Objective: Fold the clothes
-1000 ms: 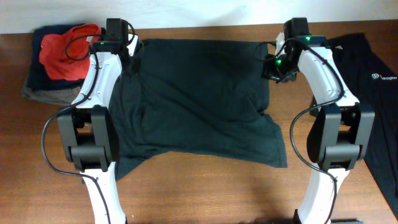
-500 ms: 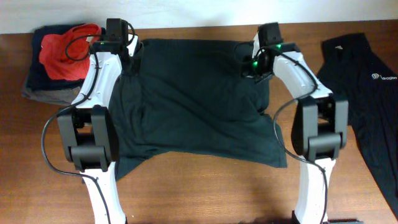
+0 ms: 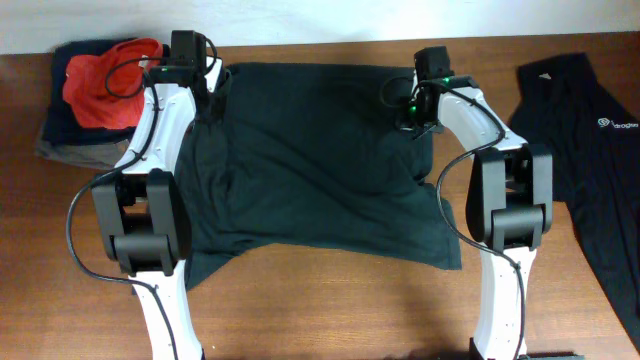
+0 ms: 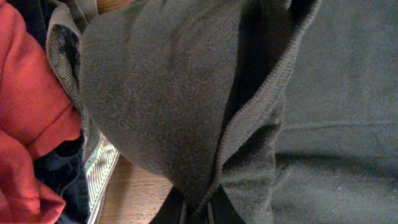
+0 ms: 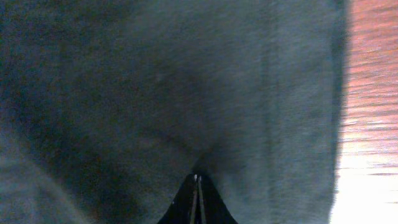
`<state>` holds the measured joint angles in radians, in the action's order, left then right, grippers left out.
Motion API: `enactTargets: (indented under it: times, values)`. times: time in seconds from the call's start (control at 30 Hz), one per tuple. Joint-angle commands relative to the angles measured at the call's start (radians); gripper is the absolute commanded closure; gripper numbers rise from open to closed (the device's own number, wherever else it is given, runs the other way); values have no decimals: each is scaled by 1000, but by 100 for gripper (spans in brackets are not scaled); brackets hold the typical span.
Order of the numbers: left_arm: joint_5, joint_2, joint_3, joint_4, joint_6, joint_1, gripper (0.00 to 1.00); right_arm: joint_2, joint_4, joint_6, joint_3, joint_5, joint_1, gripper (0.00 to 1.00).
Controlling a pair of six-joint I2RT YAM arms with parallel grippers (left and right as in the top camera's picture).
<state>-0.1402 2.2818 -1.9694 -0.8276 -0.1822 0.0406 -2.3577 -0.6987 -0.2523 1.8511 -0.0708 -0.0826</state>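
Spread shirt [image 3: 320, 160] is pinched by left gripper [image 4: 196, 210], right gripper [image 5: 198, 186] is shut on top of it, white logo [image 3: 603, 123] on side shirt [image 3: 580, 200] illegible.

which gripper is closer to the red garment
Left. The left gripper pinches the dark shirt at its edge, just beside the red garment; the right gripper is shut on top near the opposite edge, across the shirt from it.

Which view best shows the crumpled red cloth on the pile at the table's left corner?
Overhead: the crumpled red cloth shows whole, atop darker clothes. The left wrist view catches only its edge beside the dark shirt; the right wrist view shows none.
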Motion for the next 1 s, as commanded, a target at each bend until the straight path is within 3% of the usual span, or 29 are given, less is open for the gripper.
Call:
enactTargets:
  times: [0.0,0.6,0.67,0.97]
  values:
    - [-16,7,-16,-3,13,0,100,-52,-15,25,0,68,49,96]
    - [-146,7,-16,41,13,-55,98,-73,-34,92,0,139,211,96]
    - [-148,7,-16,50,13,-71,93,-73,-34,100,0,167,213,96]
    - [-145,7,-16,52,13,-127,87,-73,-34,102,0,181,246,96]
